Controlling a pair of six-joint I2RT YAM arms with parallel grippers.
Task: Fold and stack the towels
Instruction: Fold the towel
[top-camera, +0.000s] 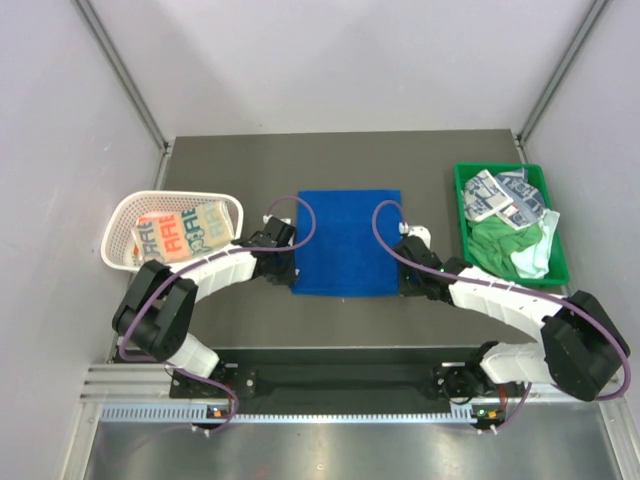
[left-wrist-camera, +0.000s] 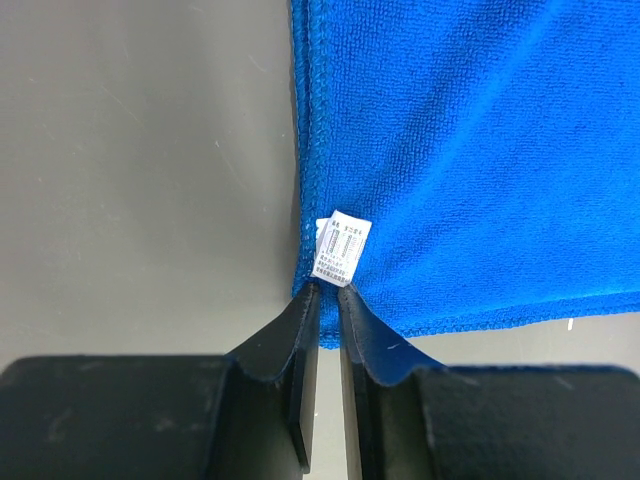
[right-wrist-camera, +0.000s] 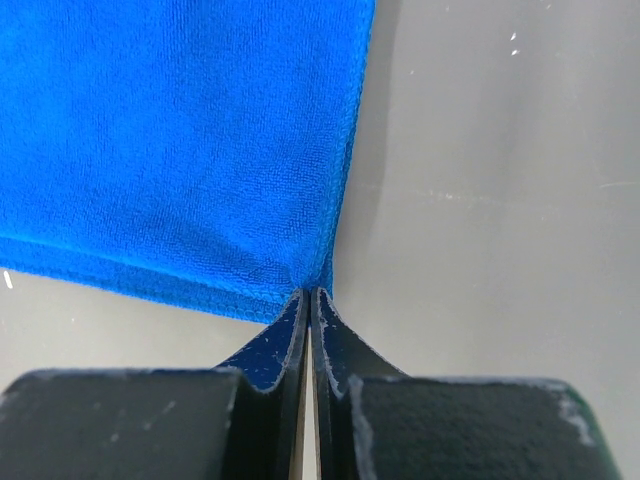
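Two hands each pinch one near corner of the blue towel (top-camera: 347, 240). The left hand (left-wrist-camera: 328, 288) is almost closed, with only a thin gap between its fingers (left-wrist-camera: 290, 335). Its tips nip the corner of the towel. A small white tag (left-wrist-camera: 342, 249) sits on the towel just past those tips. From this hand the towel spreads flat over the grey counter (left-wrist-camera: 150, 200), going away and to the right.

The right hand (right-wrist-camera: 311, 292) is squeezed tight, and its two fingers nearly touch. The other near corner of the towel is caught between its tips. From this hand the towel runs away and to the left.

Left of the left hand, a little way off, stands a white basket (top-camera: 120, 225). An orange and teal printed towel (top-camera: 185, 232) lies in it. Right of the right hand and farther back is a green tray (top-camera: 462, 200). It holds blue-grey printed towels (top-camera: 505, 195) and a green towel (top-camera: 495, 245).
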